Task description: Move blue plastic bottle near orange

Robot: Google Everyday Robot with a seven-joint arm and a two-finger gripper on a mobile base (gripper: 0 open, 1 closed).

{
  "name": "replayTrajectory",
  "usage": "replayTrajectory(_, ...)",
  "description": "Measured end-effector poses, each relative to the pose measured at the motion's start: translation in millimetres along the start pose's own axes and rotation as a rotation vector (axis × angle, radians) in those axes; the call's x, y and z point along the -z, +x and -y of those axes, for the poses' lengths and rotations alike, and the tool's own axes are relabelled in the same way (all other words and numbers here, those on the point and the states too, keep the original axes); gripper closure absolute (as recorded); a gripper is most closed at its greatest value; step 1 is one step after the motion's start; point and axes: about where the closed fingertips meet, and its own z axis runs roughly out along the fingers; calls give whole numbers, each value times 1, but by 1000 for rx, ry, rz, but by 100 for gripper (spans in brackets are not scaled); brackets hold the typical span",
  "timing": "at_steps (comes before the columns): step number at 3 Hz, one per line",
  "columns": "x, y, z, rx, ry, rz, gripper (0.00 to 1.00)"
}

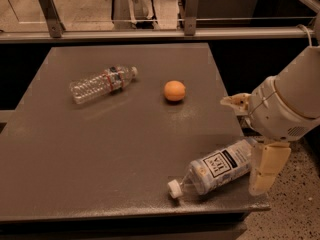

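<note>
The table [100,149] is a plain, matte grey-brown. At 5 o'clock on it, the blue plastic bottle [215,170] is pale bluish-grey, with a white cap and a white label carrying a dark square logo. The gripper [248,145], at 4 o'clock by the table's edge, has spread cream-yellow fingers under a white wrist housing. The orange [174,90], toward 1 o'clock, is an even orange. At 10 o'clock, the clear ribbed bottle [100,84] has a red-banded label.
</note>
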Motion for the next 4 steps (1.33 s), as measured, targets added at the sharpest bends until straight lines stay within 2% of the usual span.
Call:
replayTrajectory(1, -10, 1, -6, 9, -24, -8, 0)
replayTrajectory(2, -23, 5, -14, 16, -51, -26, 16)
replayTrajectory(3, -31, 8, -19, 21, -70, -39, 39)
replayTrajectory(4, -30, 7, -19, 23, -67, -40, 63)
